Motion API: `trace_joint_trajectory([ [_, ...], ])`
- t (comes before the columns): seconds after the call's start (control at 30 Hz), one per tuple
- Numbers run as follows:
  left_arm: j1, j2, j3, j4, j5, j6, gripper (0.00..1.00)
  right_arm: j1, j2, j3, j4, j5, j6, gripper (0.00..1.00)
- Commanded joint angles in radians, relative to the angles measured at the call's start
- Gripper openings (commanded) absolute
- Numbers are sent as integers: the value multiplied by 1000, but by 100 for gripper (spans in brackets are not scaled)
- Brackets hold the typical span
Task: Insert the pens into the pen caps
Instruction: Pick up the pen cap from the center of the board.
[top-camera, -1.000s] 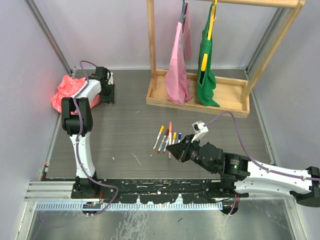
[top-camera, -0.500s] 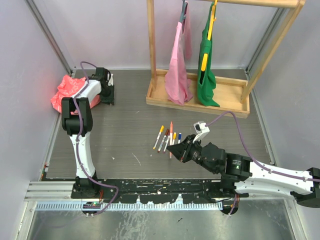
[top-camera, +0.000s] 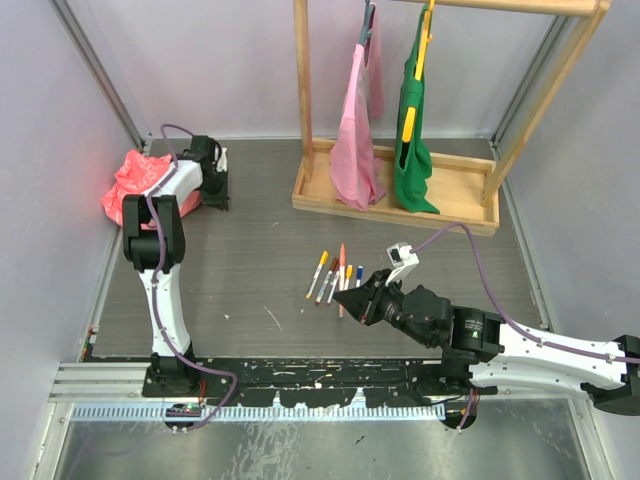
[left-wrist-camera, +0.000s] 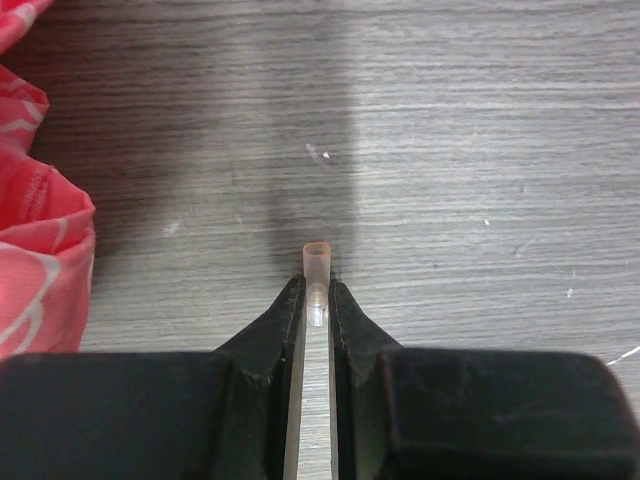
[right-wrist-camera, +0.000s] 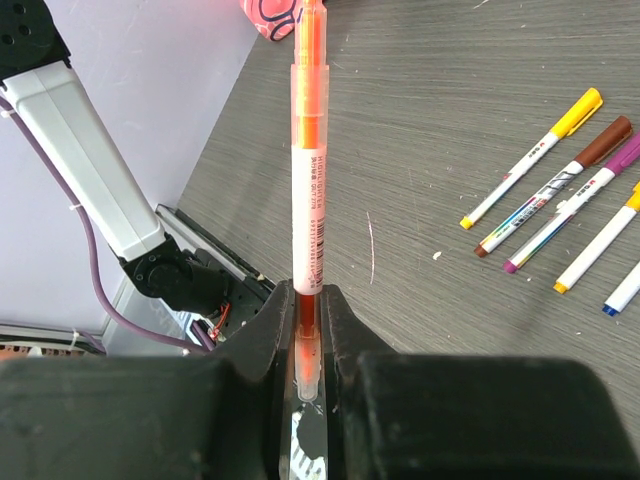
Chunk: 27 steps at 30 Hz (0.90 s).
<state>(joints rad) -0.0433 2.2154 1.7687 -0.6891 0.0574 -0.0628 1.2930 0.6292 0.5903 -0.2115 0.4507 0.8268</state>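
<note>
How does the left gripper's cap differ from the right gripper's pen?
The orange cap in the left gripper is a short, pale stub just past the jaws; the orange pen in the right gripper is long, reaching far beyond them. The cap is plain; the pen carries a white printed label. Both are orange and gripped at one end.

Loose pens (right-wrist-camera: 554, 190) at the middle of the table (top-camera: 250, 290), wooden rack (top-camera: 395, 195) behind.
The right gripper (top-camera: 342, 297) sits just in front of the pens, one pen (right-wrist-camera: 308, 180) between its fingers. Far left lies a crumpled cloth (top-camera: 135, 182); the left gripper (top-camera: 213, 193) is just right of it, pinching a pen cap (left-wrist-camera: 316, 262).
</note>
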Motion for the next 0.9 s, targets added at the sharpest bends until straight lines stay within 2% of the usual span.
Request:
trace_joint_trajectory([
  [0.0, 6, -90, -35, 31, 68, -9, 12, 2, 4, 16, 32, 4, 13, 0],
  [0.2, -6, -236, -168, 76, 118, -71, 12, 1, -1, 11, 29, 23, 6, 0],
  [0.4, -100, -416, -373, 105, 90, -107, 12, 2, -14, 10, 12, 39, 0, 0],
  [0.63, -335, -602, -570, 140, 57, -199, 12, 2, -29, 3, -8, 62, -2, 0],
  [0.77, -495, -657, -655, 156, 11, -238, 12, 1, -29, 2, -13, 76, -3, 0],
  [0.87, -573, -689, -712, 171, -30, -279, 12, 1, -28, 3, -22, 85, -5, 0],
])
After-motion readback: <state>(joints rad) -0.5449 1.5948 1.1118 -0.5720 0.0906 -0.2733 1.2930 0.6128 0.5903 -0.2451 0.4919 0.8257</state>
